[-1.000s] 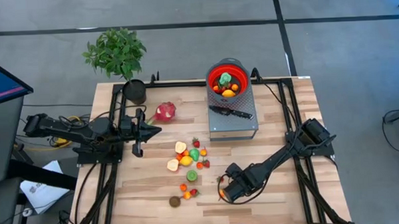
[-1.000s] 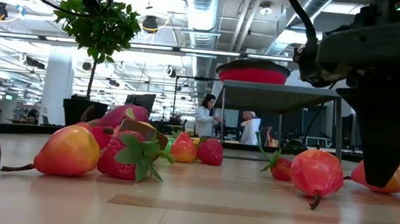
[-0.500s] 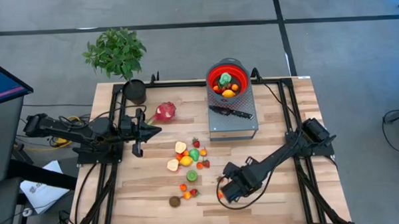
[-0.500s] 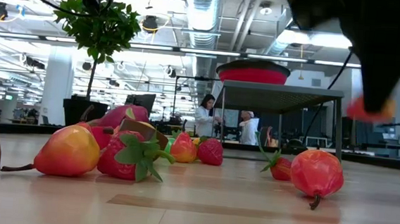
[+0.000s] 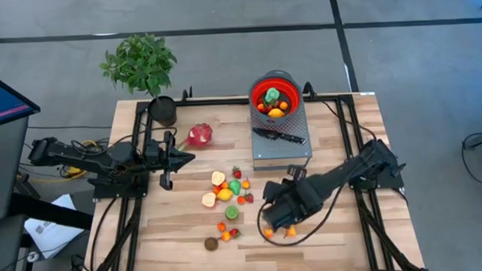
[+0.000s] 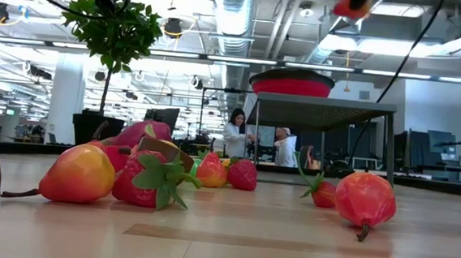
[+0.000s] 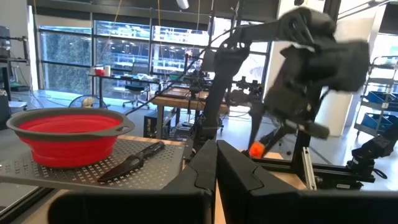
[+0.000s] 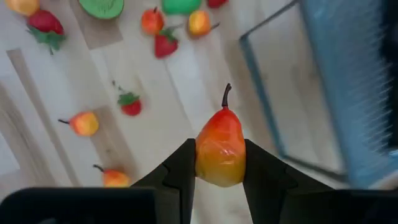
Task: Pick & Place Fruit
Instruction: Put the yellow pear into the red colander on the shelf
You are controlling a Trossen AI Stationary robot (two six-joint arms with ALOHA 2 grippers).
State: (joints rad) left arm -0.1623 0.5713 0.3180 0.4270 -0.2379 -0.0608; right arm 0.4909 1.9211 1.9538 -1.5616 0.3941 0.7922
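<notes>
Right gripper raised above the worktop, just in front of the grey platform; jaws pinching a red-orange pear, stem pointing away from the wrist. Left gripper parked at the left side of the worktop, near the dragon fruit; jaws pressed together, nothing held. Loose fruit scattered mid-worktop between the two arms. Brown fruit nearest the front edge. Red bowl on the platform, several fruits inside; black-handled knife just beside it.
</notes>
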